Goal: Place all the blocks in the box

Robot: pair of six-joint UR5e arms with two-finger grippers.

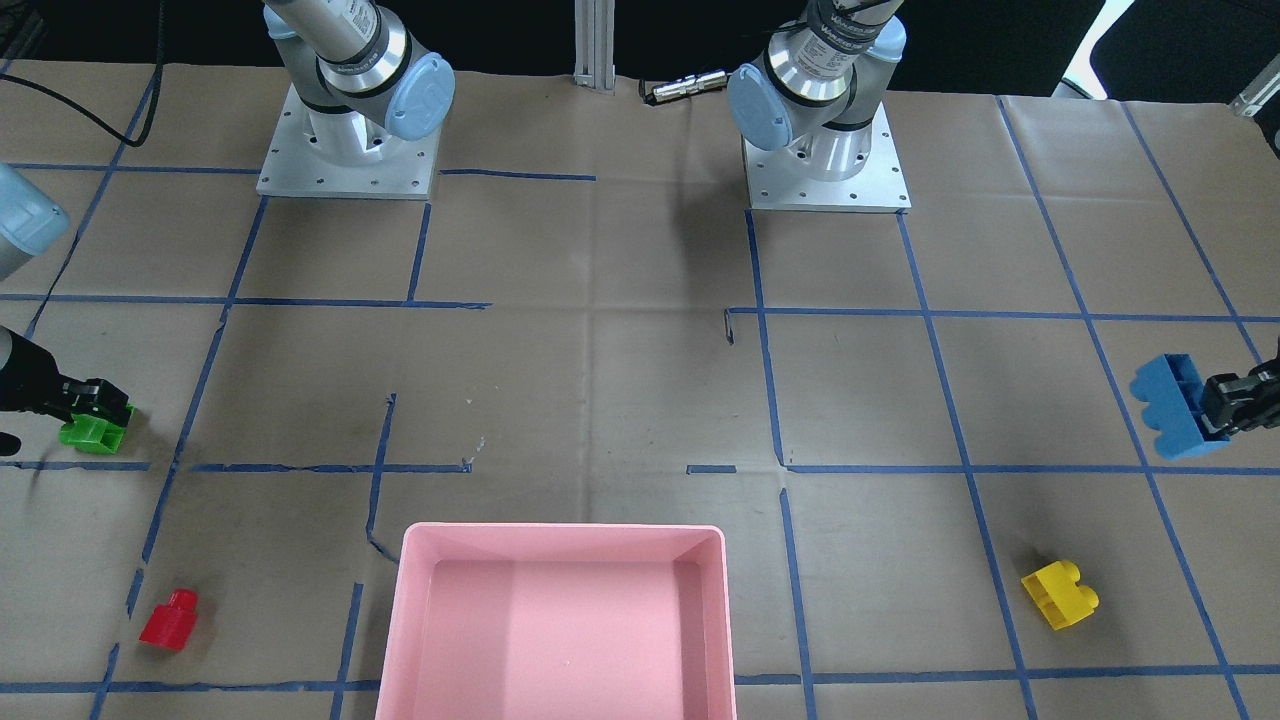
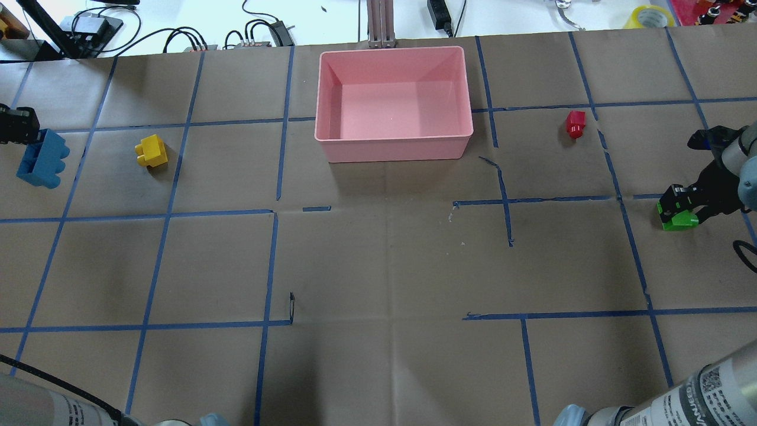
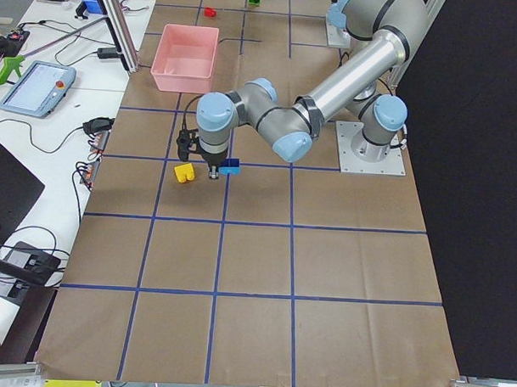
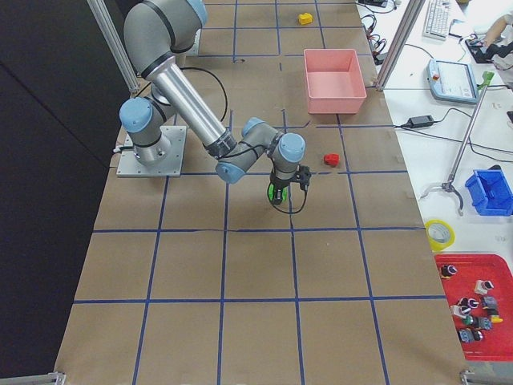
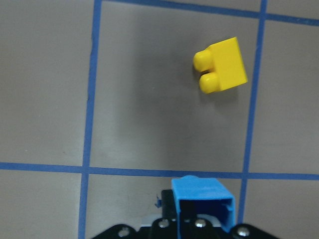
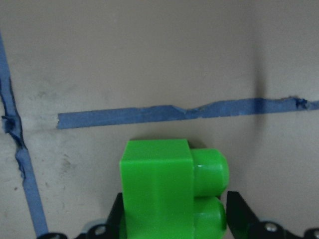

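Observation:
My left gripper (image 1: 1215,415) is shut on the blue block (image 1: 1178,405) at the table's left end; the block tilts, well above the table. The left wrist view shows the blue block (image 5: 202,204) between the jaws and the yellow block (image 5: 222,72) lying beyond it. My right gripper (image 2: 674,204) is closing on the green block (image 2: 679,218) at the right end, low over the table; it fills the right wrist view (image 6: 164,194). The red block (image 2: 575,123) lies right of the pink box (image 2: 393,142). The yellow block (image 2: 151,151) lies left of the box, which holds nothing.
The two arm bases (image 1: 348,150) (image 1: 825,160) stand at the robot's side of the table. Cables and devices (image 2: 177,38) lie past the far edge behind the box. A tape roll (image 2: 650,16) sits at the far right corner.

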